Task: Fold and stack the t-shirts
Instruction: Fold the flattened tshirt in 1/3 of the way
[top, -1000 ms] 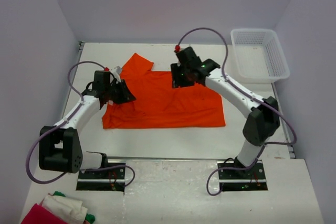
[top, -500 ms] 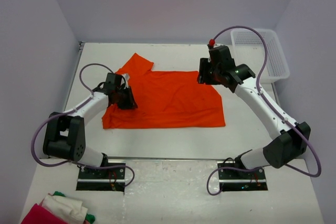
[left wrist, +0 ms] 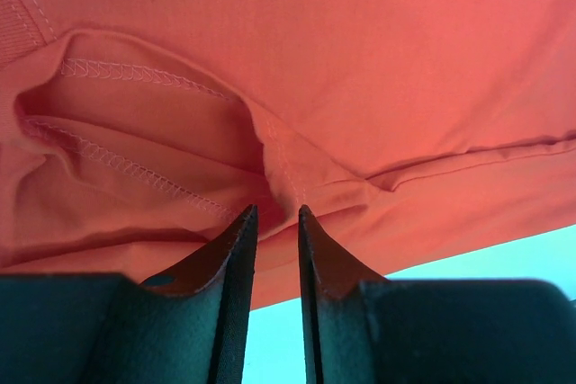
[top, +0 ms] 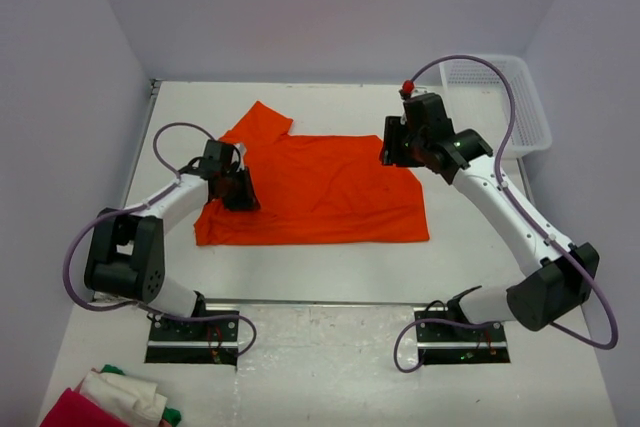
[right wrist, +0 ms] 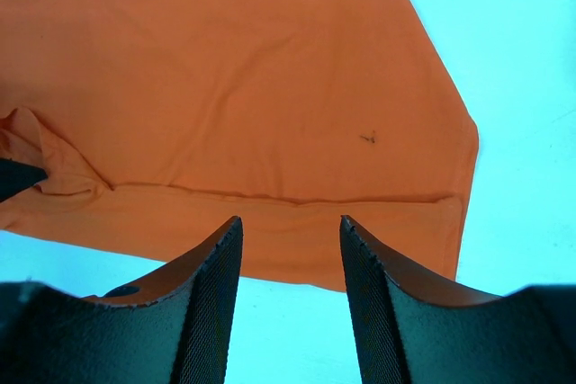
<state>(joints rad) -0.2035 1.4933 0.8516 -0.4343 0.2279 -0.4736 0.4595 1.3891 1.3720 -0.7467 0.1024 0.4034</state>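
Note:
An orange t-shirt (top: pixel 320 192) lies spread flat on the white table, one sleeve pointing to the back left. My left gripper (top: pixel 240 192) is low over its left part. In the left wrist view the fingertips (left wrist: pixel 277 211) stand a narrow gap apart at a raised fold beside the hemmed sleeve (left wrist: pixel 117 146), with bare table showing between the fingers. My right gripper (top: pixel 393 152) hovers above the shirt's back right corner. In the right wrist view its jaws (right wrist: pixel 290 220) are open and empty, with the t-shirt (right wrist: pixel 252 105) and its folded edge below.
A white mesh basket (top: pixel 495 102) stands at the back right of the table (top: pixel 480 247). A red, white and green cloth pile (top: pixel 110 402) lies off the table at the near left. Grey walls close in the left, back and right sides.
The right arm swung from over the shirt's upper middle out to its back right corner. The left gripper moved down toward the shirt's left part.

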